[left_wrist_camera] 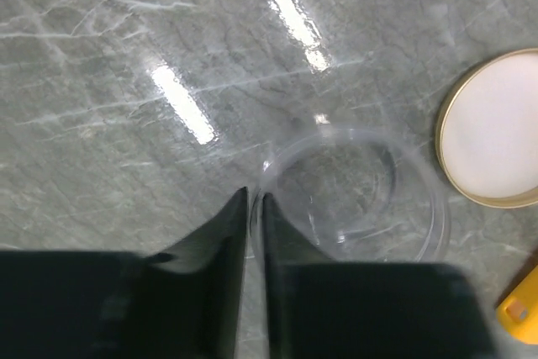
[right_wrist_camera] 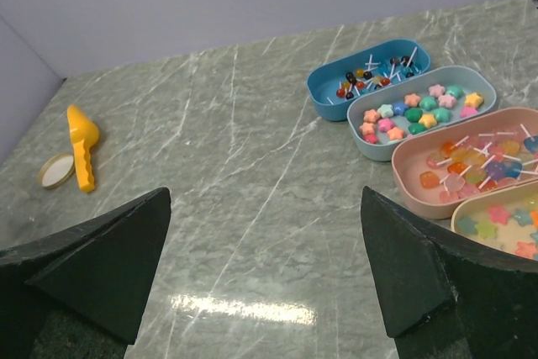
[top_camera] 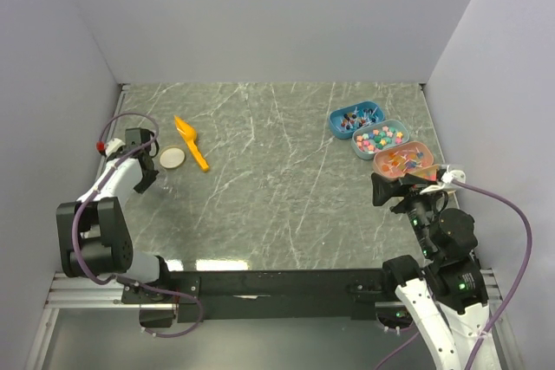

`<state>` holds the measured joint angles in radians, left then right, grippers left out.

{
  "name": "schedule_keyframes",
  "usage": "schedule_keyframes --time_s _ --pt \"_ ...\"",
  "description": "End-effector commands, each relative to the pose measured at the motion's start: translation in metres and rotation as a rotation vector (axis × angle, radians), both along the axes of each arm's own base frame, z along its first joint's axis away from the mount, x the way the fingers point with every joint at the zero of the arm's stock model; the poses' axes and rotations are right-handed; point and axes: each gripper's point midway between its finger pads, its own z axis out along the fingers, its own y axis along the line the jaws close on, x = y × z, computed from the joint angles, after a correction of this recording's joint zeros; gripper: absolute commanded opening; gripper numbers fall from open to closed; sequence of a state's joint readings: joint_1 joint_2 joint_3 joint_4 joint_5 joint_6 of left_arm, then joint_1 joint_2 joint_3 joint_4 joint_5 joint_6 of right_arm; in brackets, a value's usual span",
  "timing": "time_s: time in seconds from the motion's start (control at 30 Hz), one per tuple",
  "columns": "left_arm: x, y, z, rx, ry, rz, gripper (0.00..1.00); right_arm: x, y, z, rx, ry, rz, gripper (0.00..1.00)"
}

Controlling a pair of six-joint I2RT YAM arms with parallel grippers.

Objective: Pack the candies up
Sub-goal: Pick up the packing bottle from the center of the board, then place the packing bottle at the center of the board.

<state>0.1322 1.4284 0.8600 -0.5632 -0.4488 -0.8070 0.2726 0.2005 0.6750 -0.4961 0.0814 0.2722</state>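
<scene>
Currently the candies, tiny dark, blue and red wrapped sweets on thin white sticks, are lying in an oval blue plastic tray at the far right of the grey-green marbled worktop. Just beside that tray, a grey-blue oval tray is holding pastel star-shaped sweets. Next to it, a pink oval tray is holding orange-red sweets. A pale yellow tray, cut off by the picture's edge, is showing more star shapes.

The right arm's fingers are standing wide apart and are gripping nothing. They are hovering over bare worktop on the near side of the trays, apart from all of them.

Over on the left, the left arm's fingers are sitting nearly together, with only a thin slit between them. The near rim of a clear round plastic cup is running into that slit, so they seem to be pinching the cup's wall. The cup is standing upright on the worktop. A round white lid with a tan edge is lying flat just beside it. An orange plastic scoop is resting near the lid, on its right.
</scene>
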Motion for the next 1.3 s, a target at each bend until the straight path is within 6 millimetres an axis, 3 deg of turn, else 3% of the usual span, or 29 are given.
schedule_keyframes --time_s 0.0,0.17,0.27,0.3,0.4,0.5,0.53,0.6,0.63,0.67,0.73,0.77,0.8,0.83,0.87,0.93,1.03,1.17,1.27 --pt "0.003 0.007 0.017 0.044 -0.032 0.011 0.11 0.003 0.004 0.007 0.013 -0.035 0.014 1.0" --pt "-0.003 -0.006 0.038 0.077 -0.035 -0.063 0.01 0.0 0.004 0.01 0.013 -0.046 0.022 1.0" --pt "0.0 -0.037 0.053 0.073 -0.051 -0.171 0.01 -0.001 0.009 0.009 0.017 -0.053 0.05 1.0" --pt "0.002 -0.058 0.056 0.064 -0.056 -0.24 0.01 -0.003 0.013 0.01 0.018 -0.057 0.072 1.0" --pt "0.008 -0.097 0.067 0.04 -0.073 -0.343 0.01 -0.006 0.019 0.012 0.028 -0.066 0.106 1.0" --pt "0.011 -0.169 0.071 0.011 -0.074 -0.54 0.01 -0.009 0.02 0.013 0.028 -0.074 0.119 1.0" --pt "0.017 -0.187 0.08 0.005 -0.097 -0.577 0.01 -0.01 0.021 0.014 0.03 -0.075 0.122 1.0" --pt "0.022 -0.217 0.072 0.025 -0.059 -0.661 0.01 -0.011 0.02 0.015 0.029 -0.075 0.122 1.0" --pt "0.025 -0.248 0.082 0.022 -0.087 -0.741 0.01 -0.011 0.02 0.015 0.028 -0.072 0.123 1.0" --pt "0.026 -0.265 0.07 0.036 -0.044 -0.798 0.01 -0.013 0.02 0.016 0.029 -0.069 0.123 1.0" --pt "0.03 -0.31 0.077 0.031 -0.065 -0.911 0.01 -0.015 0.019 0.018 0.025 -0.071 0.125 1.0" --pt "0.03 -0.325 0.06 0.048 -0.017 -0.965 0.01 -0.017 0.019 0.017 0.022 -0.061 0.123 1.0" --pt "0.031 -0.338 0.058 0.055 -0.011 -0.997 0.01 -0.018 0.018 0.017 0.017 -0.059 0.125 1.0" --pt "0.032 -0.363 0.067 0.053 -0.042 -1.046 0.01 -0.019 0.017 0.02 0.016 -0.061 0.123 1.0" --pt "0.034 -0.372 0.052 0.08 -0.002 -1.081 0.02 -0.02 0.017 0.02 0.014 -0.055 0.123 1.0" --pt "0.034 -0.399 0.054 0.067 -0.019 -1.145 0.02 -0.023 0.015 0.018 0.01 -0.04 0.119 1.0" --pt "0.035 -0.423 0.042 0.048 -0.005 -1.209 0.04 -0.027 0.012 0.022 0.026 -0.054 0.106 1.0" --pt "0.036 -0.433 0.03 0.047 0.013 -1.246 0.09 -0.028 0.015 0.023 0.029 -0.059 0.123 1.0" --pt "0.037 -0.434 0.027 0.048 0.019 -1.252 0.27 -0.025 0.017 0.019 0.043 -0.028 0.123 1.0"
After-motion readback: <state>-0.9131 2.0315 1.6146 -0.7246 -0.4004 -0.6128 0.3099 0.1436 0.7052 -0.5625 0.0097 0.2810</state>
